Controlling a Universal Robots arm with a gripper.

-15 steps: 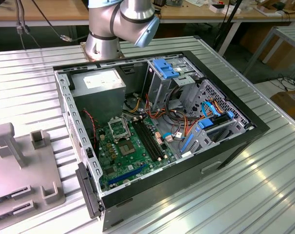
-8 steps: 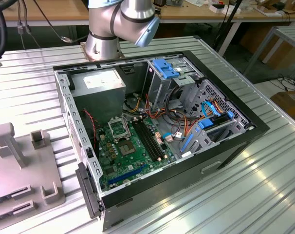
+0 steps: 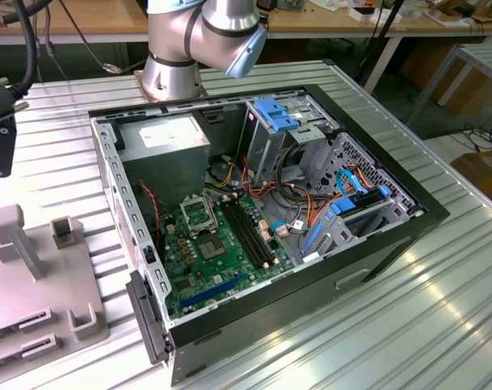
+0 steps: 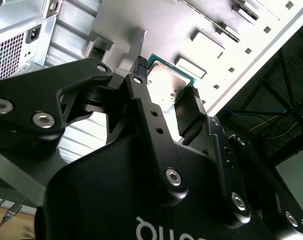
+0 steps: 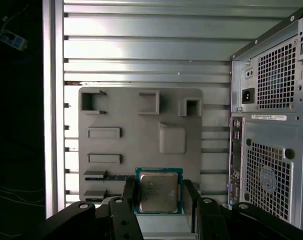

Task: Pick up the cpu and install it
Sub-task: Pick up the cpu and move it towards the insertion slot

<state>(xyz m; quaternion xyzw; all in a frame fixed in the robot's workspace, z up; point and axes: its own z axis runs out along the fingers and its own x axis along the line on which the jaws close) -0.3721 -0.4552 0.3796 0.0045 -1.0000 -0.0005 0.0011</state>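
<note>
The cpu (image 5: pixel 159 192) is pinched at two opposite edges by the jaws of the gripper (image 5: pixel 159 196) and held over the grey fixture plate (image 5: pixel 141 125). A narrow strip of worktop (image 5: pixel 216 140) separates the plate from the open computer case (image 3: pixel 270 219), in which the socket (image 3: pixel 199 215) is seen.

The cpu (image 4: pixel 166 84) partly behind the jaws

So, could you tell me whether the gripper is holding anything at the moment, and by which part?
Yes: the gripper holds the cpu, pinched by two opposite side edges, above the grey tray.
</note>
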